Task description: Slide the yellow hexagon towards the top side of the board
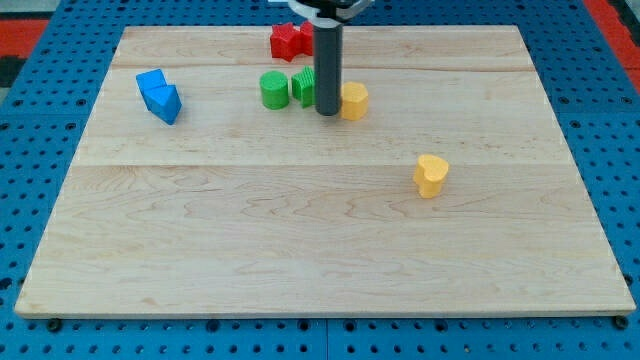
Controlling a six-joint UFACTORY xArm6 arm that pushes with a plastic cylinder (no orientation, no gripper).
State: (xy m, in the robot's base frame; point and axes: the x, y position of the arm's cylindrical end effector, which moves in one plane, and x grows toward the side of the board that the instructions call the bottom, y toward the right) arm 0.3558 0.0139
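The yellow hexagon (pixel 354 101) lies in the upper middle of the wooden board (pixel 320 240). My tip (pixel 327 112) rests on the board just left of the yellow hexagon, touching or almost touching its left side. A green block (pixel 303 86) sits directly behind the rod on its left, partly hidden by it. A green cylinder-like block (pixel 274 90) lies further left.
A red block (pixel 291 40) lies near the board's top edge, left of the rod's upper part. Two blue blocks (pixel 160 96) sit close together at the upper left. A yellow heart-like block (pixel 431 175) lies at the right of the middle. Blue pegboard surrounds the board.
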